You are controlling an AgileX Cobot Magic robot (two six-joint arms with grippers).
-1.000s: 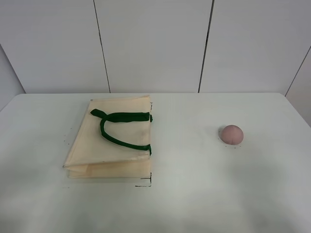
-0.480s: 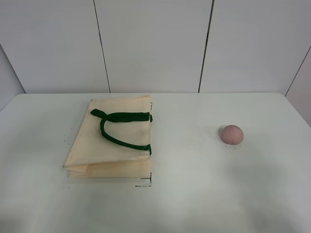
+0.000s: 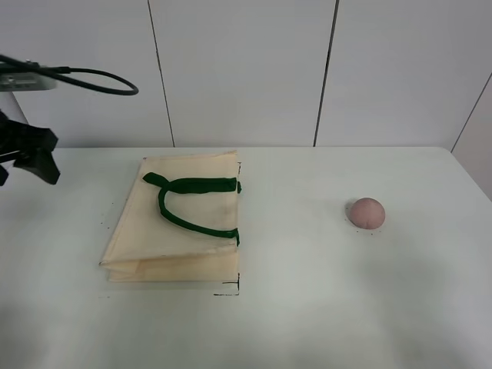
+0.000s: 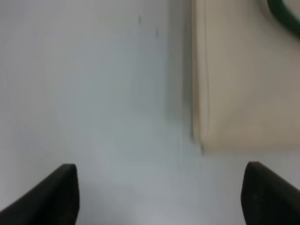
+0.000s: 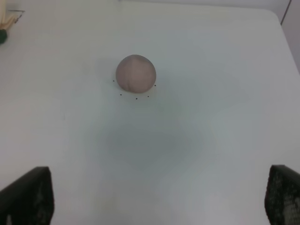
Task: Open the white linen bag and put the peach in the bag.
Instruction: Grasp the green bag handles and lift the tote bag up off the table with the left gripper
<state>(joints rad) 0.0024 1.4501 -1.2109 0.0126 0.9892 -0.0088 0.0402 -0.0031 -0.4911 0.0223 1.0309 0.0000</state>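
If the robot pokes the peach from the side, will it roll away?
Probably yes: the peach looks round and sits alone on the flat, smooth table, with nothing beside it to stop it. It looks small, so it is likely light. Its skin looks dull rather than shiny, so it may not be very slippery.
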